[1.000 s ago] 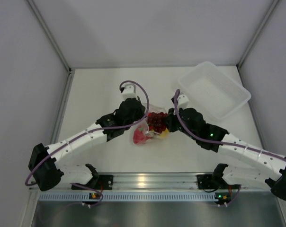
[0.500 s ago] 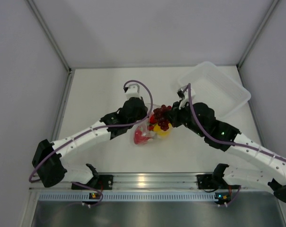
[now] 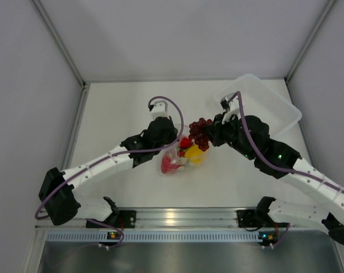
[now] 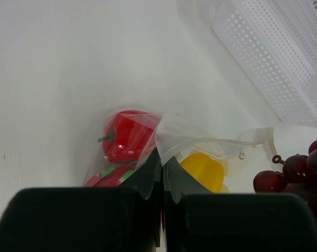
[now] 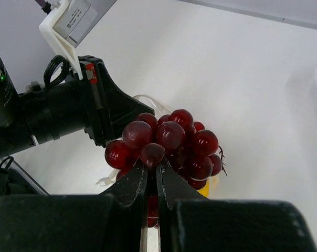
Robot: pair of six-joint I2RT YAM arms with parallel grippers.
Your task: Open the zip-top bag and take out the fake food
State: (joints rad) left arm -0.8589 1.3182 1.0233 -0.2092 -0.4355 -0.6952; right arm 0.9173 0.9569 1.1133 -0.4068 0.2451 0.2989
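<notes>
The zip-top bag (image 3: 173,161) lies on the table, its mouth open. My left gripper (image 4: 162,156) is shut on the bag's clear rim (image 4: 195,137). Inside the bag show a red pepper (image 4: 128,134), a yellow pepper (image 4: 203,169) and a pink-red fruit with green leaves (image 4: 114,176). My right gripper (image 5: 152,167) is shut on the dark purple grape bunch (image 5: 171,144). It holds the bunch (image 3: 200,132) in the air, clear of the bag's mouth and to its right.
A rigid clear perforated tray (image 3: 257,108) stands at the back right, just beyond my right gripper. White walls close in the table on three sides. My left arm's wrist (image 5: 69,115) is close beside the hanging grapes.
My right gripper has pulled the grape bunch out of the bag and carried it up and back toward the tray. The left gripper keeps its hold on the bag.
</notes>
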